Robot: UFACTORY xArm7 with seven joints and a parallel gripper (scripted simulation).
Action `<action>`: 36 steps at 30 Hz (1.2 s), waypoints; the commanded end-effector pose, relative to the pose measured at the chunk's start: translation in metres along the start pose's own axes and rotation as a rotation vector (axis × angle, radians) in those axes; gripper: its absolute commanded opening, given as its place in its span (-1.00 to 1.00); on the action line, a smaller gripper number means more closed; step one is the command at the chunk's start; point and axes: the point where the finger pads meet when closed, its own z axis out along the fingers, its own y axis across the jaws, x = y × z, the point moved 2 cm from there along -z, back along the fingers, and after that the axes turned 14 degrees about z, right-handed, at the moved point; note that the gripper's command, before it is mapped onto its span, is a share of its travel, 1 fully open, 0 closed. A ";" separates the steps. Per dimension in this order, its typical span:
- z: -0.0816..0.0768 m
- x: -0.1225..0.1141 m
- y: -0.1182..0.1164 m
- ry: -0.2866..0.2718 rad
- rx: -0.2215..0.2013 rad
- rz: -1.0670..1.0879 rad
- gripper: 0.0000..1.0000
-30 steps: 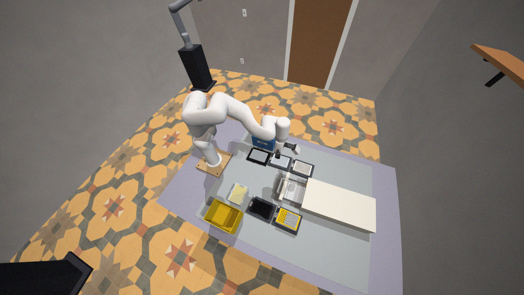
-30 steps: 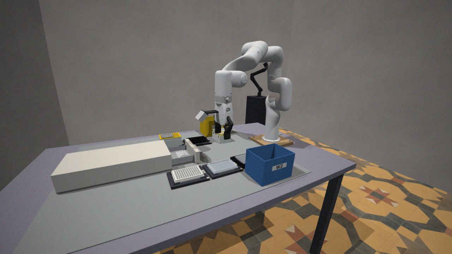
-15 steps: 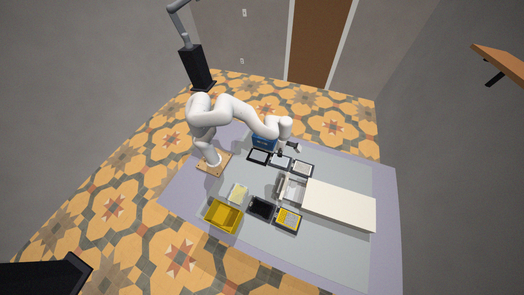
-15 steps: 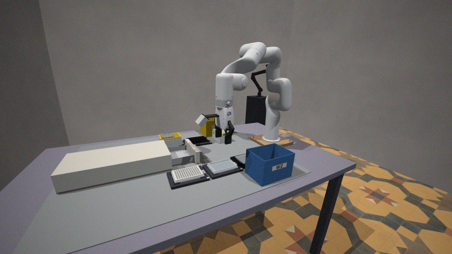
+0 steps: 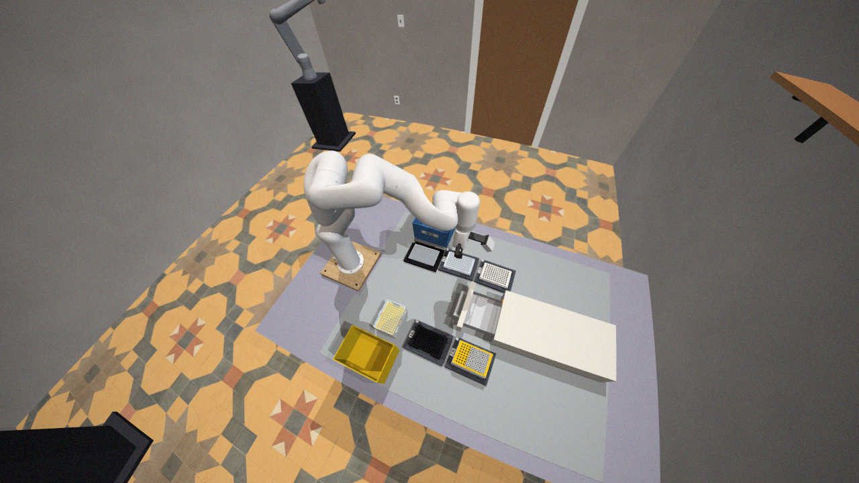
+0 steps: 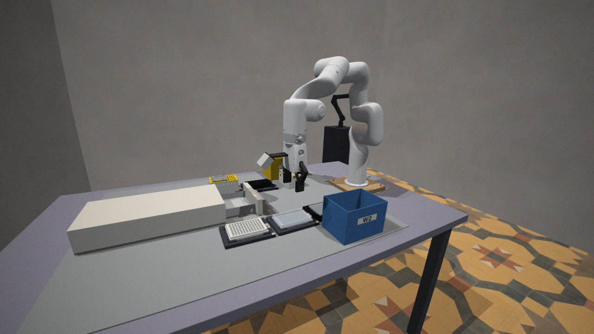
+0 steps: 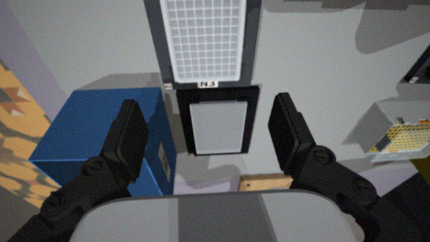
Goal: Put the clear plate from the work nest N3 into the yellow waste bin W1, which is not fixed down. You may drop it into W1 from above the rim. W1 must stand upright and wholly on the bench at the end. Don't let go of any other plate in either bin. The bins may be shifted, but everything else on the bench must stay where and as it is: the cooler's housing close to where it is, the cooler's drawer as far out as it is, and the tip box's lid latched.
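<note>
Clear plate (image 7: 204, 39) is sitting in nest N3 (image 7: 250, 40), label facing the wrist camera, seated flat inside the dark frame. In the top view the plate (image 5: 459, 261) is lying in the middle of a row of three nests. On one side of N3, just beside it, an empty black nest (image 5: 422, 256) is showing its pale floor; on the other side a white plate (image 5: 496, 274) is resting in its own nest.

Gripper (image 7: 211, 134) is hanging over the clear plate in N3, fingers spread fully apart, nothing between them. Not touching the plate. From the exterior view the gripper (image 6: 293, 179) is hovering low over the bench (image 6: 415, 207), pointing down.

Blue bin W2 (image 6: 355, 215) is standing upright just beside the empty nest, behind the row of nests in the top view.

Cooler housing (image 5: 558, 336) is lying near N3, with its drawer (image 5: 477, 309) pulled out toward the middle of the grey mat (image 5: 510, 408).

Yellow bin W1 (image 5: 365, 353) is standing upright well apart from N3, across the mat, wholly on the bench. Tip box (image 5: 390, 316) is sitting just beside W1. A black plate (image 5: 427, 340) and a yellow-rimmed plate (image 5: 472, 358) are sitting in nests in line with W1, between it and the cooler housing.
</note>
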 end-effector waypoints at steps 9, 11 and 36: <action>0.016 0.001 -0.001 0.005 0.003 0.000 1.00; 0.020 0.001 -0.001 0.005 0.003 0.000 1.00; 0.058 0.001 -0.001 0.004 0.003 0.000 1.00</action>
